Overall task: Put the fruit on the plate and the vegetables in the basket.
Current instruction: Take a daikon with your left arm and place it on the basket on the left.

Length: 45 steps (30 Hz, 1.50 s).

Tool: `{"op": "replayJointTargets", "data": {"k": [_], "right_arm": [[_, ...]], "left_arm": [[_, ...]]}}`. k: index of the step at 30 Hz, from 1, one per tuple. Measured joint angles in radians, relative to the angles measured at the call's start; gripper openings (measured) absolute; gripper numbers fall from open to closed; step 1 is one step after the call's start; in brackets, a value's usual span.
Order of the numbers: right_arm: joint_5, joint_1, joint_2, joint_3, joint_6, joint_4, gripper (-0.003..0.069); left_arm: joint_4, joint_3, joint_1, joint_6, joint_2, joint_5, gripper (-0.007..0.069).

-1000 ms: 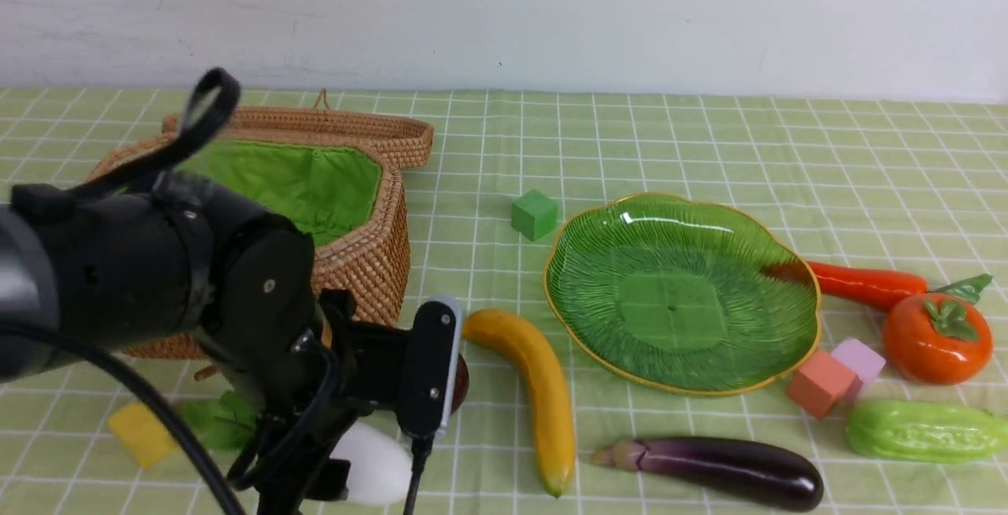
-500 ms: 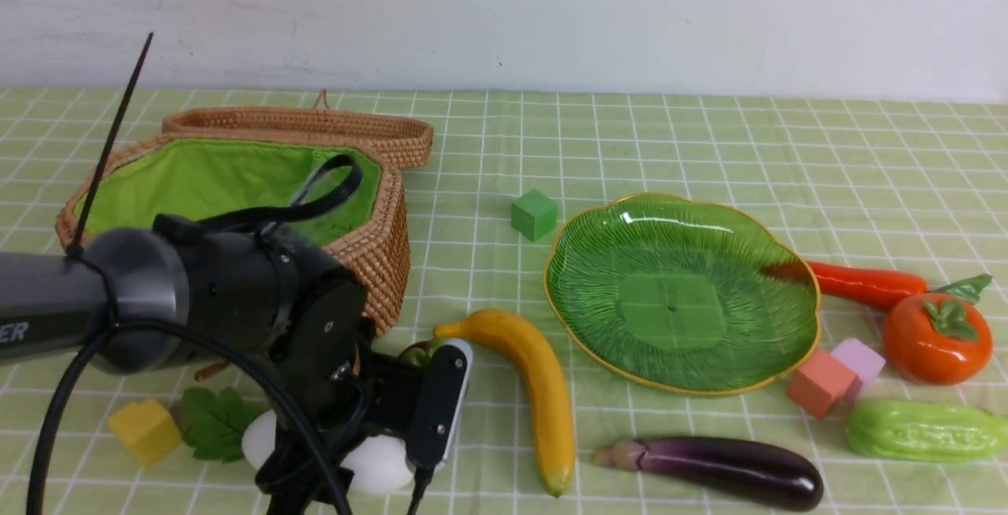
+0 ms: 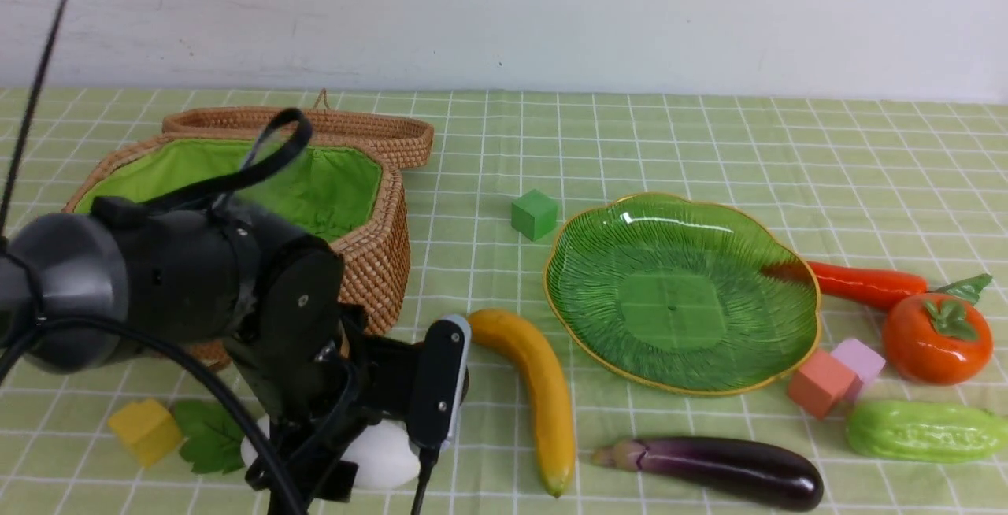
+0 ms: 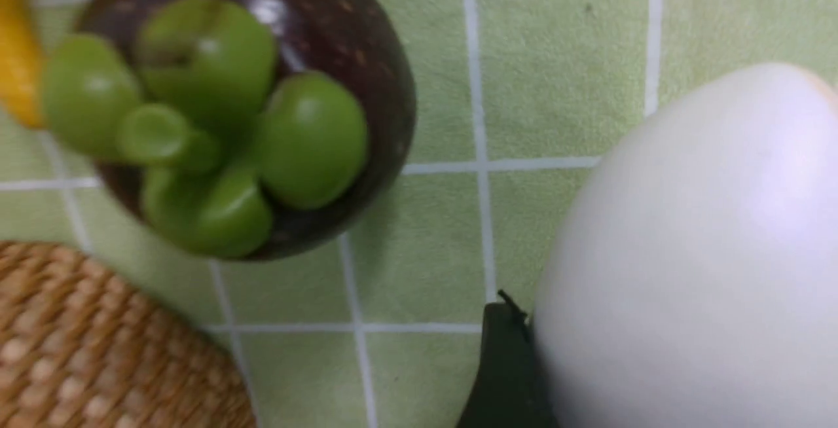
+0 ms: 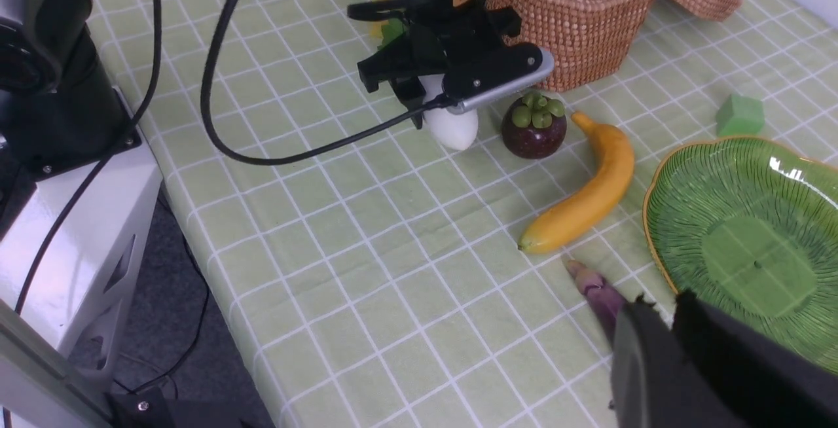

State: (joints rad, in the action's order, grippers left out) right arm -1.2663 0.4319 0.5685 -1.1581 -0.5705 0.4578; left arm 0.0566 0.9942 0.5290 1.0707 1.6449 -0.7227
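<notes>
My left gripper (image 3: 370,460) is shut on the white vegetable (image 3: 386,456), low over the cloth in front of the basket (image 3: 370,255). One finger (image 4: 504,362) presses against its side. Its green leaves (image 3: 205,440) trail to the left. The mangosteen (image 4: 249,107) stands just beside it, hidden in the front view. The banana (image 3: 535,389) and eggplant (image 3: 724,469) lie in front of the empty plate (image 3: 598,263). Carrot (image 3: 862,285), persimmon (image 3: 937,338) and gourd (image 3: 925,430) are at the right. My right gripper (image 5: 662,307) is shut and empty high up, out of the front view.
Foam cubes sit about: green (image 3: 534,214) behind the plate, yellow (image 3: 146,431) at the front left, salmon (image 3: 820,383) and lilac (image 3: 862,359) beside the persimmon. The basket's lid (image 3: 378,133) lies open behind it. The table's near edge (image 5: 216,271) borders the robot base (image 5: 65,173).
The left wrist has lowered a little over the white vegetable, and its jaws have closed in a little onto it. The white vegetable has shifted slightly. Everything else has stayed put.
</notes>
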Motion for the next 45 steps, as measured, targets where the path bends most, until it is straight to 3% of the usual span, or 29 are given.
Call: {"op": "replayJointTargets", "data": {"k": [13, 24, 28, 32, 39, 45], "right_arm": [[0.000, 0.000, 0.000, 0.000, 0.018, 0.000, 0.0079], [0.037, 0.000, 0.000, 0.000, 0.134, -0.067, 0.0086], [0.095, 0.000, 0.000, 0.000, 0.187, -0.111, 0.0086], [0.142, 0.000, 0.000, 0.000, 0.232, -0.131, 0.0089], [0.231, 0.000, 0.000, 0.000, 0.271, -0.136, 0.0094], [0.308, 0.000, 0.000, 0.000, 0.281, -0.133, 0.0097]], "left_arm": [[-0.096, 0.000, 0.000, -0.006, -0.174, -0.097, 0.0483], [-0.114, -0.006, 0.000, -0.277, -0.271, -0.130, 0.0483], [-0.091, -0.007, 0.000, -0.319, -0.330, -0.115, 0.0483], [-0.025, -0.007, 0.000, -0.383, -0.388, -0.074, 0.0483], [0.253, -0.007, 0.000, -0.628, -0.456, 0.036, 0.0483], [0.434, -0.007, 0.000, -0.755, -0.457, 0.066, 0.0483]]}}
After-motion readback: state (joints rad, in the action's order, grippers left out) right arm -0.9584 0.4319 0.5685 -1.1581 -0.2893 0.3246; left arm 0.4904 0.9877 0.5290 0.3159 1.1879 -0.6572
